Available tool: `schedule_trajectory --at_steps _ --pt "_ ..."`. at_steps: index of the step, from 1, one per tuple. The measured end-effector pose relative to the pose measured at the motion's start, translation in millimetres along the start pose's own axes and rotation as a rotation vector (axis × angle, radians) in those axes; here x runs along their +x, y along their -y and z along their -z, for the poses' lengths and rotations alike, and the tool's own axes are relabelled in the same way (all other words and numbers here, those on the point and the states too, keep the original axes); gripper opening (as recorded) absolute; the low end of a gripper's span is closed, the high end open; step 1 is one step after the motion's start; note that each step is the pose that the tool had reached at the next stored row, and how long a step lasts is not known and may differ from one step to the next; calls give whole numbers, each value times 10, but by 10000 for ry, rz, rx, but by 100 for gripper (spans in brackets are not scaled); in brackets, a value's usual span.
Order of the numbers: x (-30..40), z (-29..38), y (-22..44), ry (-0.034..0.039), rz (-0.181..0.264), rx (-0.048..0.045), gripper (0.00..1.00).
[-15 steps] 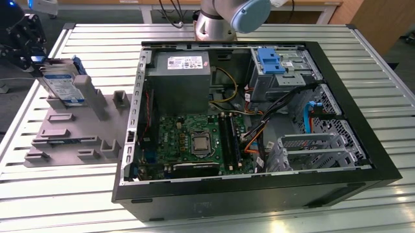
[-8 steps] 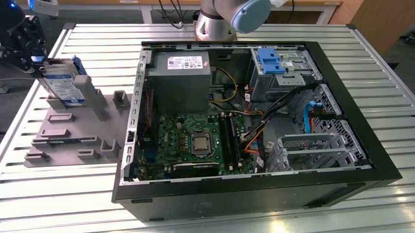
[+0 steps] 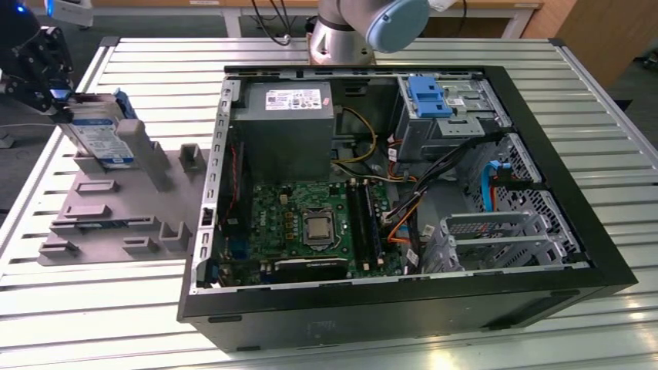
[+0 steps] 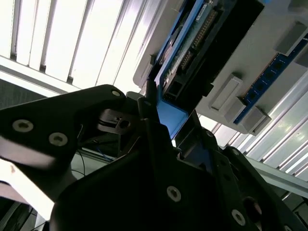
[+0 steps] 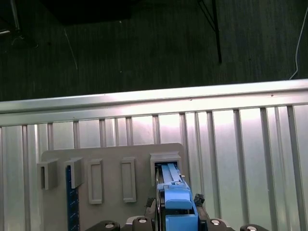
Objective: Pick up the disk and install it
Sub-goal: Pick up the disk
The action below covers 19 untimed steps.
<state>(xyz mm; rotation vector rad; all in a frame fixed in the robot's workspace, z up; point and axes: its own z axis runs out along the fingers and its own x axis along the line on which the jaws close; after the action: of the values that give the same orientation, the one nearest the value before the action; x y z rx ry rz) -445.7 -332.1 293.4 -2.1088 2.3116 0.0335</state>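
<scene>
At the exterior view's left, we see the gripper (image 3: pixel 64 99) over the grey fixture plate (image 3: pixel 123 208), which lies on the slatted metal table (image 3: pixel 103 324) just beside the open computer case (image 3: pixel 411 316). The disk (image 3: pixel 103 139) stands on end at the far corner of that plate and leans slightly. Its label faces the exterior camera, and its lower end meets a raised slot block. We cannot tell whether it is seated in the slot or just clear of it. In the second wrist view, the black fingers (image 4: pixel 154 139) are clamped on the blue carrier end of the disk. Inside the case, a ribbed blue latch (image 3: pixel 430 96) sits on the drive cage at the far right.
</scene>
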Motion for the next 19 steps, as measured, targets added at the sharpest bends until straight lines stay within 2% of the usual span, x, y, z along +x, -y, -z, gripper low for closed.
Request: schedule_trajectory --at_steps 5,10,16,19 --pt "6 -1 0 -1 32 1 37" --pt "13 0 1 -5 479 -11 37" --pt "14 0 1 -8 781 -18 37" --pt "14 0 1 -8 784 -18 37"
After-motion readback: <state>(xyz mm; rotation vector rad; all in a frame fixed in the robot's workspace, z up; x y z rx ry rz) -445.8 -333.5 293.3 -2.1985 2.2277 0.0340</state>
